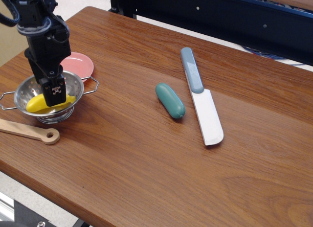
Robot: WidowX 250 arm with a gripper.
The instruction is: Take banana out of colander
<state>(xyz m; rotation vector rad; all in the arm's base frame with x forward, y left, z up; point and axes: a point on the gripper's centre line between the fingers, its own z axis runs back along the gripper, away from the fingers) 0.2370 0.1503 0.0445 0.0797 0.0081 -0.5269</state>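
Observation:
The yellow banana (39, 102) lies inside the shiny perforated colander (23, 91) at the table's left edge. My black gripper (55, 96) hangs straight down into the bowl. Its fingertips are at the middle of the banana and cover part of it. I see the fingers edge-on as one dark block, so their gap does not show. The banana rests on the bowl's bottom and is not lifted.
A pink plate (79, 64) lies just behind the colander. A wooden spoon (30, 131) lies in front of it. A teal capsule (170, 100) and a knife with a grey-blue handle (201, 101) lie mid-table. The table's near edge runs close below the spoon.

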